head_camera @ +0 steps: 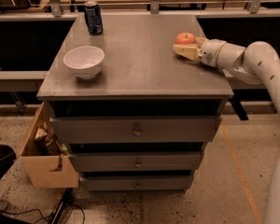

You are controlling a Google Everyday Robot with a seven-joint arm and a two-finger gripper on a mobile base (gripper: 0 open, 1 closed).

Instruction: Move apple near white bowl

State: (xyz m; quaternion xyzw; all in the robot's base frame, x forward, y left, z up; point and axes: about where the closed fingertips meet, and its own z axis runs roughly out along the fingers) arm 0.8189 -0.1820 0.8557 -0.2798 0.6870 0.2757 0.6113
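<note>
The red-orange apple [185, 38] sits on the grey cabinet top [135, 59] near its right edge. The white bowl [84, 61] stands at the front left of the top, far from the apple. My gripper [184, 49] reaches in from the right on a white arm, low over the top. Its cream fingers [186, 52] lie on either side of the apple, close beside it. I cannot tell whether they touch it.
A dark blue drink can [93, 17] stands at the back left of the top. Under the top are drawers [136, 129]. A cardboard box [46, 157] with clutter stands on the floor at the cabinet's lower left. A shelf rail runs behind.
</note>
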